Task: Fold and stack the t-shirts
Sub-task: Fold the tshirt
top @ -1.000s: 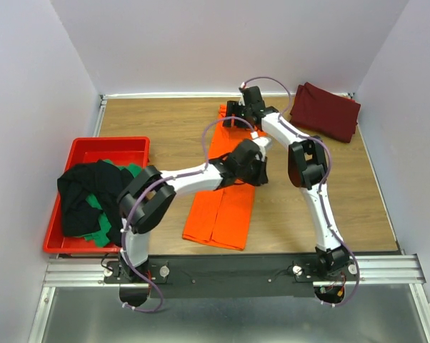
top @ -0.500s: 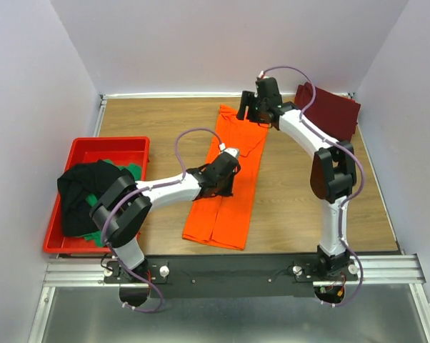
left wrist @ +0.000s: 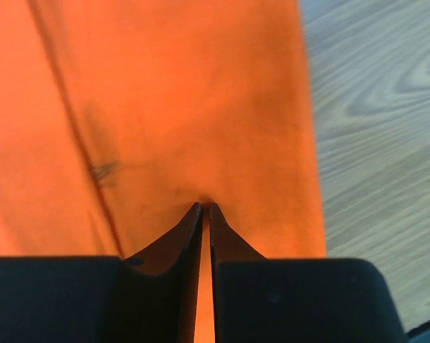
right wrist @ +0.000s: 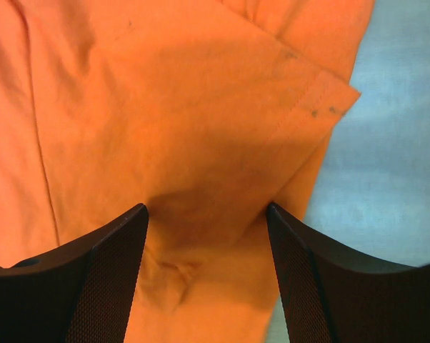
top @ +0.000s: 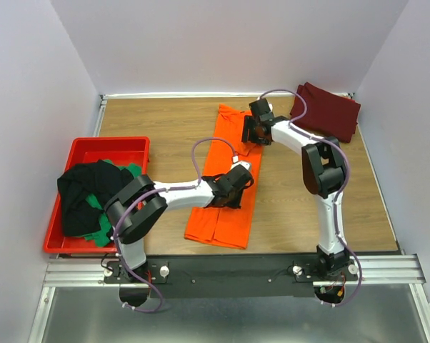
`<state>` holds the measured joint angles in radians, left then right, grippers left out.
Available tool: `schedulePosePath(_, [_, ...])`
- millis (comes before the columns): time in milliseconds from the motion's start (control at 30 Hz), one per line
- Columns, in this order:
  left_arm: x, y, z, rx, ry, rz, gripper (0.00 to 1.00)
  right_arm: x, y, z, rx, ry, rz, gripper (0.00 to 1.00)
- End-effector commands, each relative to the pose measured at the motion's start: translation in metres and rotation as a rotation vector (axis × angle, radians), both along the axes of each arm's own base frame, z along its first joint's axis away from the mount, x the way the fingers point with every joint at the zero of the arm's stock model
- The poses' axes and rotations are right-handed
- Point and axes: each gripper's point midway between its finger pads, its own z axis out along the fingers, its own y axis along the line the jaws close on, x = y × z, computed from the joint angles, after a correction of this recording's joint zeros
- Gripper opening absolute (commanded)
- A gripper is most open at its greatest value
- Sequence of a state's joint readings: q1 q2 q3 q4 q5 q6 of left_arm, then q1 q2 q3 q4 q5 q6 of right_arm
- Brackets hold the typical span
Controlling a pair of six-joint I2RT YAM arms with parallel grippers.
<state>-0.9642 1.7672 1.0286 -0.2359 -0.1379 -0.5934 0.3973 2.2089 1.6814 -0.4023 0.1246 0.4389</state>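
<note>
The orange t-shirt lies as a long folded strip down the middle of the table. My left gripper rests on its middle, a little in from the right edge. In the left wrist view this gripper is shut, its tips pressing on the orange cloth. My right gripper sits on the strip's upper right part by the sleeve. In the right wrist view it is open, straddling a small hump of the orange cloth. A folded maroon t-shirt lies at the back right.
A red bin at the left edge holds a crumpled black t-shirt over a green one. Bare wood shows to the right of the orange strip. White walls close in the back and sides.
My left gripper has slid down the strip toward its middle. My right gripper has come down from the strip's top edge onto the sleeve area, its jaws narrowing a little.
</note>
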Motion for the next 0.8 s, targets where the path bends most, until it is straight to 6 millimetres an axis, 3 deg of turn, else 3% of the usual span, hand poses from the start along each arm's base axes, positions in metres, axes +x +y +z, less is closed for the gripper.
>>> schedulePosePath(0, [-0.004, -0.022, -0.009, -0.024, 0.021, -0.039, 0.15, 0.015, -0.017, -0.034, -0.109, 0.017, -0.026, 0.74])
schedulePosePath(167, [0.006, -0.051, -0.003, -0.085, 0.007, -0.085, 0.16, 0.035, -0.020, -0.057, -0.113, 0.024, -0.023, 0.75])
schedulePosePath(267, [0.015, -0.068, 0.005, -0.117, -0.023, -0.113, 0.20, 0.054, -0.013, -0.052, -0.085, -0.007, -0.004, 0.75])
schedulePosePath(400, [0.027, -0.078, 0.019, -0.152, -0.062, -0.120, 0.25, 0.063, -0.005, -0.049, -0.051, -0.021, 0.036, 0.78])
schedulePosePath(467, [0.034, -0.081, 0.029, -0.178, -0.082, -0.123, 0.27, 0.070, 0.005, -0.034, -0.019, -0.048, 0.063, 0.79])
schedulePosePath(600, [0.053, -0.076, 0.068, -0.256, -0.149, -0.107, 0.33, 0.082, 0.013, 0.003, 0.024, -0.115, 0.081, 0.81])
schedulePosePath(700, [0.064, -0.061, 0.094, -0.298, -0.186, -0.081, 0.35, 0.084, 0.012, 0.044, 0.057, -0.173, 0.072, 0.83])
schedulePosePath(767, [0.066, -0.047, 0.096, -0.299, -0.181, -0.052, 0.35, 0.078, 0.006, 0.073, 0.070, -0.204, 0.043, 0.83])
